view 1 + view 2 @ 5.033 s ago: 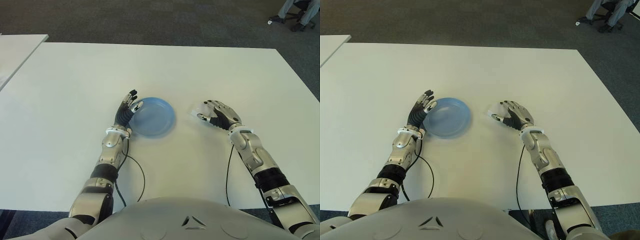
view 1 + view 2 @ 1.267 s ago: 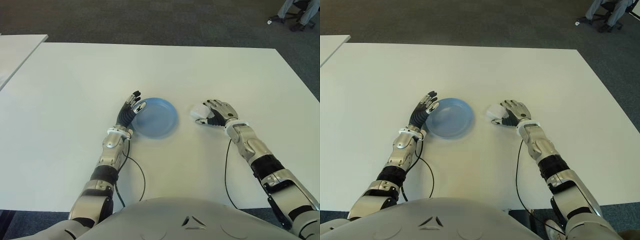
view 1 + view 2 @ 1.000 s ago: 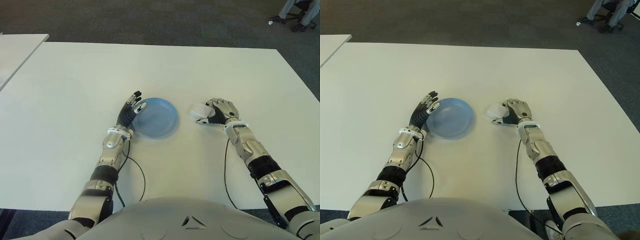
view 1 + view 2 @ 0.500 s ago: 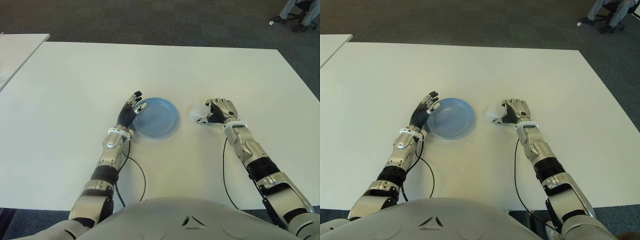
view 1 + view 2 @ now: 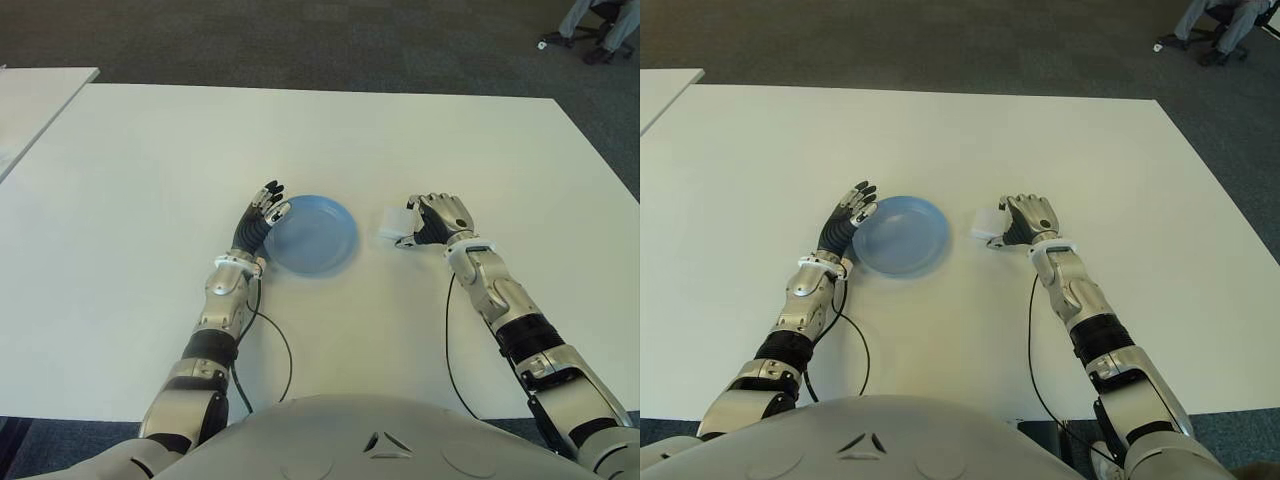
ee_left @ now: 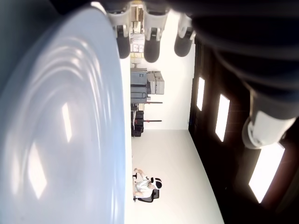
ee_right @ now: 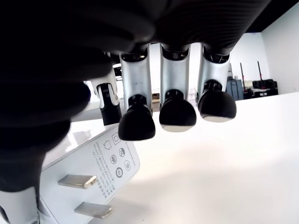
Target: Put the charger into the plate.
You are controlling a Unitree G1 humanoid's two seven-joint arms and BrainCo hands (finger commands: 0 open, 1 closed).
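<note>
The right hand [image 5: 436, 218] has its fingers [image 7: 176, 112] curled over the charger [image 5: 397, 223], a small white block with two flat prongs, which shows at the fingertips on the side toward the plate [image 5: 330, 238]; the wrist view puts the thumb against one face and the other digits hanging just past the printed face, so the hold looks like a loose pinch, though whether the block is lifted or sitting on the bench [image 5: 140, 170] is hard to tell from here. The charger is likely light, rigid and smooth-sided, so it could slip or twist in a weak pinch; the sound place to take it is across the two broad flat faces, away from the prongs. The blue plate lies just beside it toward the robot's left, shallow and low-rimmed, with bare bench between the two and nothing in the path. The left hand [image 5: 262, 214] shows at the plate's left edge, fingers extended against the rim and holding nothing, apparently steadying it. A second white table [image 5: 30, 100] stands well off to the left.
</note>
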